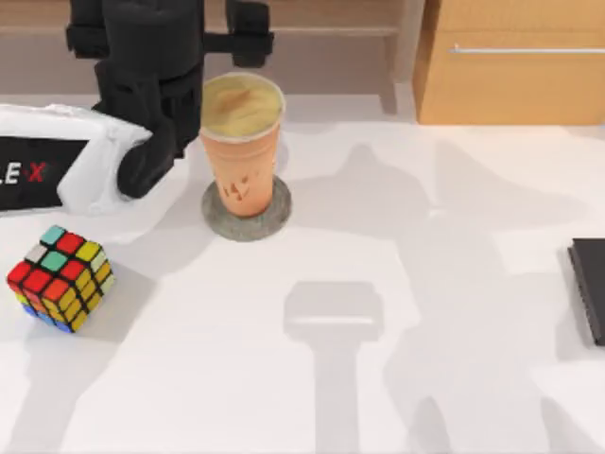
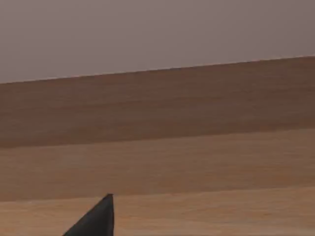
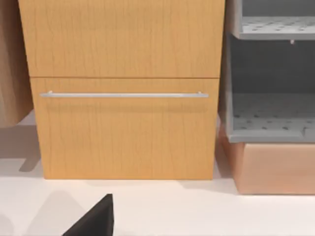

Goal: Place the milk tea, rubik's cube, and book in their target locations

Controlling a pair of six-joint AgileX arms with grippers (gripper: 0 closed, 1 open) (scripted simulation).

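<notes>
white worktop (image 1: 397, 312) runs across the top view, with a wooden drawer cabinet (image 1: 515, 66) along the back at upper right. milk tea (image 1: 240, 142) stands upright on the round grey speckled coaster (image 1: 248, 225), upper-middle left of the frame; the coaster rim shows around the cup base. rubik's cube (image 1: 60, 278) sits at lower left, on the worktop, well apart from the cup. flat black slab (image 1: 590, 288) lies at the right edge, mid height, cut off by the frame.

left arm (image 1: 156, 71) is at upper left, its dark body just beside the cup's left side, joined to a white arm link (image 1: 61, 156) with red and white lettering. whether it touches the cup, cannot tell. left claw state: cannot tell, since the left wrist view gives just one dark fingertip (image 2: 96, 221) against wood-grain panels (image 2: 197, 162).

right wrist view has one dark fingertip (image 3: 96, 221) over the white worktop, facing the drawer cabinet with its metal bar handle (image 3: 123, 94), and a grey perforated shelf unit (image 3: 270, 73) beside it. right claw state: cannot tell.
</notes>
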